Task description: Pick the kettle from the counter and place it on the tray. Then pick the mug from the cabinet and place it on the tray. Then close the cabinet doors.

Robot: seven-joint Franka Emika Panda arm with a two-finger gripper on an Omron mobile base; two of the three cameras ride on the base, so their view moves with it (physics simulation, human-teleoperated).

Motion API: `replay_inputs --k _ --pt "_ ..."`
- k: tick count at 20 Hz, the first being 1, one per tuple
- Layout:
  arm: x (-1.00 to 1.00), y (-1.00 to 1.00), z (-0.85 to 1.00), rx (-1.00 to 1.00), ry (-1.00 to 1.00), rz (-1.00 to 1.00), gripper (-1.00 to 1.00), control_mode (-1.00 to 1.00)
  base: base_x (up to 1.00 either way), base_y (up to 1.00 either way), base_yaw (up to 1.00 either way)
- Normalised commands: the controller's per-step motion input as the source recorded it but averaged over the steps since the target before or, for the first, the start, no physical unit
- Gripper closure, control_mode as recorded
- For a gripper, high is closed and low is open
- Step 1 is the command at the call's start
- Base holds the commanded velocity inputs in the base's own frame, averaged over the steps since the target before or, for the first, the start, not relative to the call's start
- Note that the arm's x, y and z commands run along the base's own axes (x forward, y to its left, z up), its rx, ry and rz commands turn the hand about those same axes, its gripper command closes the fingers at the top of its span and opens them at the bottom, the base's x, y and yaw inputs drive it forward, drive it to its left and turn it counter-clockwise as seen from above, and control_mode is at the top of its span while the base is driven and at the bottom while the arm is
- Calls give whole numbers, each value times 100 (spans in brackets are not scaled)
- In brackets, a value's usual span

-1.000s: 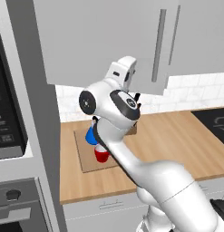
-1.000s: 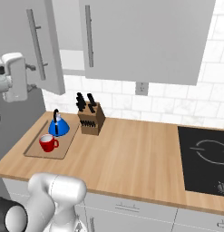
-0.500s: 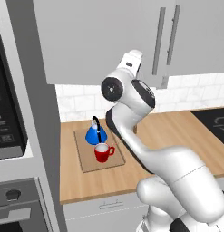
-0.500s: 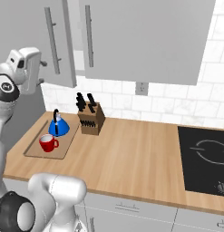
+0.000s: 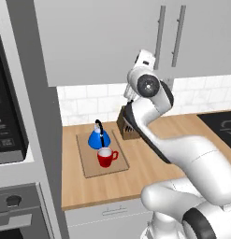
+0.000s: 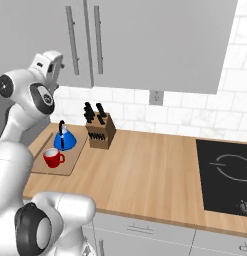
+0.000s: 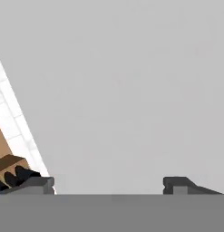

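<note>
**Hand view: gripper up at slightly ajar left cabinet door, kettle and mug both on tray**

Hand view has the gripper (image 7: 109, 185) w/ its two dark fingertips (image 7: 38, 183) set wide apart and nothing between them. A flat pale grey door panel sits just ahead of the tips; can't tell if they touch it. At the left edge of that view: a strip of white wall tile and the top of the knife block (image 7: 9, 170).

Landmark = tray (image 5: 91, 168), which lies flat on the counter (image 5: 149, 172) near its left end, beside the tall oven column (image 5: 18, 140).

- Kettle (image 5: 98, 137): blue, upright, on the back part of the tray, black handle arching over it.
- Mug (image 5: 106, 157): red, white inside, upright on the tray just in front of the kettle, handle pointing right in the left base view.
- Knife block: on the counter just right of the tray's back corner, against the tiled wall.
- Cabinet (image 5: 112, 37): on the wall above the tray. Right door looks shut, left door still slightly ajar, two silver bar handles side by side.
- Cooktop (image 6: 227, 175): far right on the counter, well apart from the tray.

Rel. to the hand: in the right base view the white hand (image 6: 49, 65) is raised to the lower edge of the left door, above and a bit left of the tray. Kettle and mug are well below it, apart from the fingers. Hand holds nothing.
</note>
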Motion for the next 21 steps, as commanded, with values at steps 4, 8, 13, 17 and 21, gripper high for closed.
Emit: replay_inputs --k 4,8,13,17,21 --pt "22 -21 -12 0 3 23 -100 -100 0 0 0" --pt "12 -13 -16 0 11 19 -100 -100 0 0 0" --pt "31 -2 -18 0 16 16 -100 -100 0 0 0" --pt "23 0 -10 0 11 12 -100 -100 0 0 0" --pt "5 0 -12 0 0 7 -100 -100 0 0 0"
